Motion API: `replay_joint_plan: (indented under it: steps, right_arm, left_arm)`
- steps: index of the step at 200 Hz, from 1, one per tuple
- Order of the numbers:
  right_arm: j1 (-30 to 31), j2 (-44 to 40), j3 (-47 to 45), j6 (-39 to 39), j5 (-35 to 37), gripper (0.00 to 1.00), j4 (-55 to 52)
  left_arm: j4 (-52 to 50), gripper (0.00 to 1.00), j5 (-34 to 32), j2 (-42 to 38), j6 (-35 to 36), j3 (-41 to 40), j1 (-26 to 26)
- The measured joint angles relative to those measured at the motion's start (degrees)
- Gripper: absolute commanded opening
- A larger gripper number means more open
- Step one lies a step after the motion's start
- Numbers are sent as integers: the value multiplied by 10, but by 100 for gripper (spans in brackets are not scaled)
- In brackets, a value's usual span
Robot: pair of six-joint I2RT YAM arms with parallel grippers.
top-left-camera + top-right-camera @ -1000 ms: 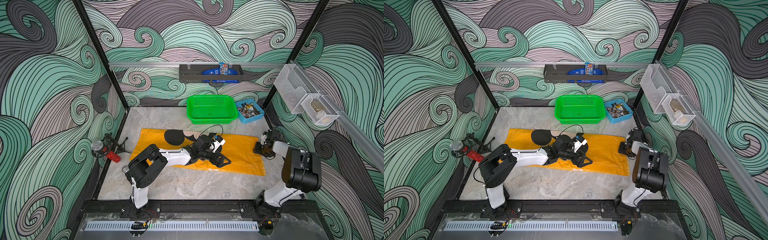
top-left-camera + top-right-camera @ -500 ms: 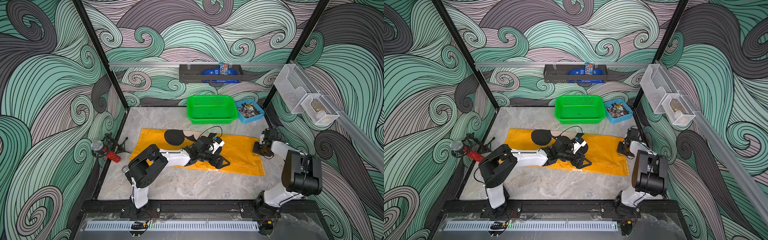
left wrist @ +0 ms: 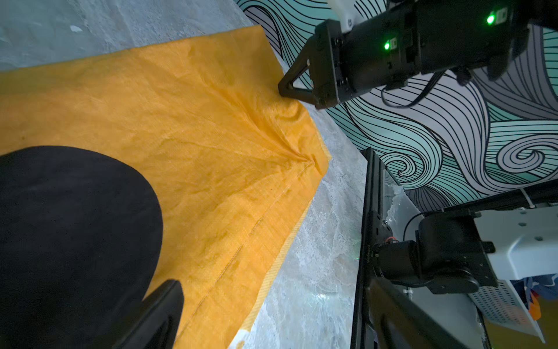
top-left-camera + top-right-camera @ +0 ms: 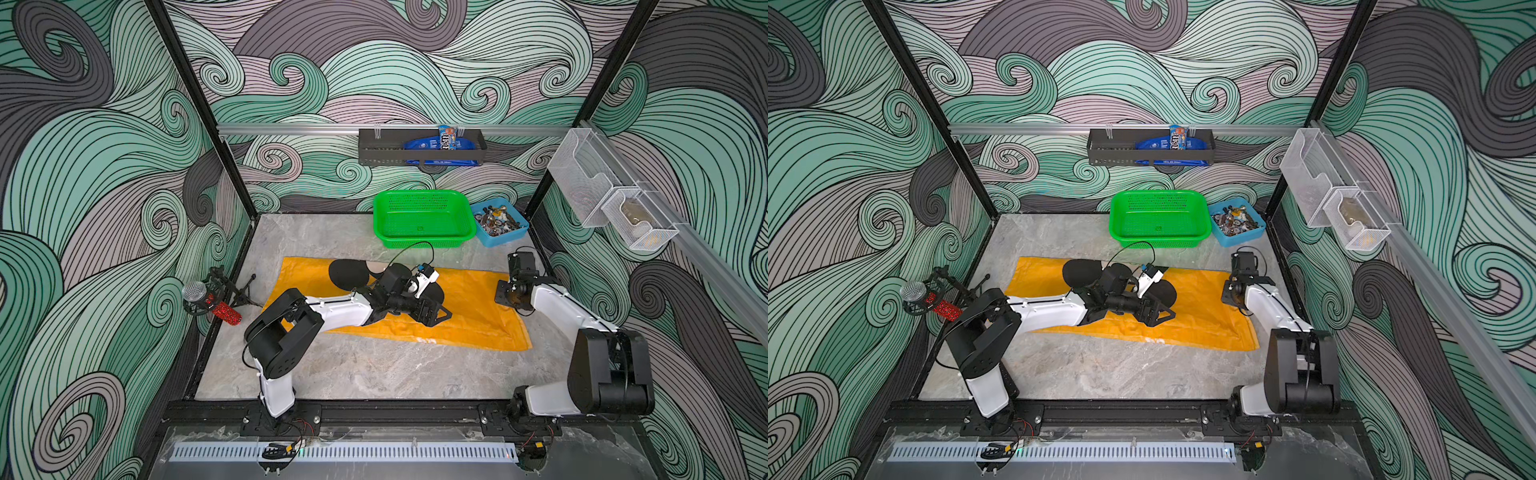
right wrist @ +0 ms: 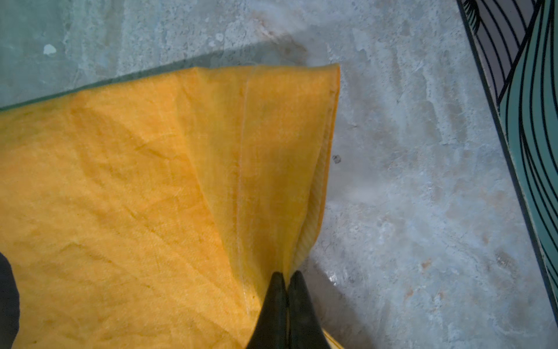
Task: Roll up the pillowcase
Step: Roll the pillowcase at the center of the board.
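Observation:
The pillowcase (image 4: pixel 469 320) (image 4: pixel 1200 320) lies flat on the marble table, mustard-yellow with a black round-eared print (image 4: pixel 349 272). My left gripper (image 4: pixel 436 313) (image 4: pixel 1158 318) hovers low over its middle, open; in the left wrist view (image 3: pixel 274 287) only cloth and table show between the fingers. My right gripper (image 4: pixel 505 293) (image 4: pixel 1229 293) is at the right-hand short edge, shut on the hem. In the right wrist view the closed fingertips (image 5: pixel 287 276) pinch a raised fold of the cloth. The left wrist view shows that gripper (image 3: pixel 283 87) bunching the edge.
A green basket (image 4: pixel 424 216) and a blue bin of small parts (image 4: pixel 500 222) stand behind the pillowcase. A red microphone on a stand (image 4: pixel 210 301) sits at the left wall. A dark rack (image 4: pixel 419 145) and mesh bins (image 4: pixel 602 199) hang on the walls.
My right gripper has closed on the pillowcase's right edge and shifted slightly leftward, gathering the cloth there. The left arm has barely moved and stays open.

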Motion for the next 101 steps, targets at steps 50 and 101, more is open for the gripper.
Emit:
replay_joint_plan:
  steps: [50, 101]
  right_arm:
    - [83, 44, 32, 66, 17, 11, -17]
    - [124, 115, 79, 111, 15, 14, -27]
  left_arm:
    - [-20, 99, -6, -16, 8, -17, 12]
    - [-33, 99, -9, -22, 11, -33, 19]
